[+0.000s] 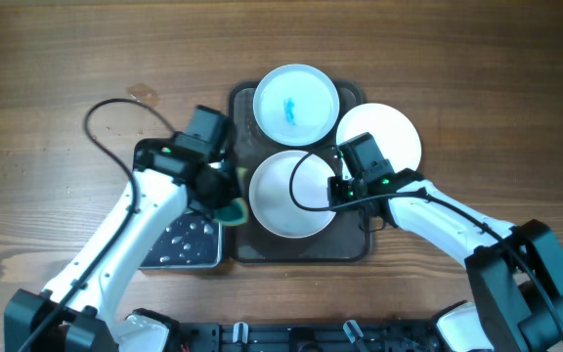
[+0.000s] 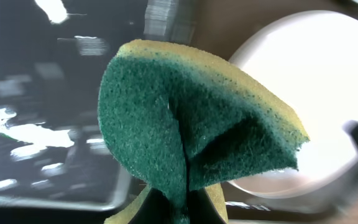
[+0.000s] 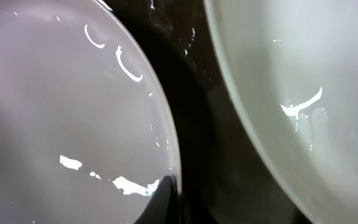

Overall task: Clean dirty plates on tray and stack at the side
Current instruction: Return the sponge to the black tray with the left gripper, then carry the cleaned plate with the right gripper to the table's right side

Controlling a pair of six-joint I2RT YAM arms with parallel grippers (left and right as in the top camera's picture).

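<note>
no readable text, labels or signs

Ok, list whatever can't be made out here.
- Right gripper: open or shut unclear. Overhead, its own body covers the fingers; the right wrist view crops them.
- Left gripper fingers: left wrist, hidden behind the sponge.
- Right-hand plate: overhead, near edge hidden by the right arm.

A brown wooden table (image 1: 47,59) with long horizontal grain fills the overhead frame from edge to edge. A small pale stain (image 1: 144,95) marks its surface in the upper left. The light is even and soft, and a lighter streak of grain runs along the lower left
</note>
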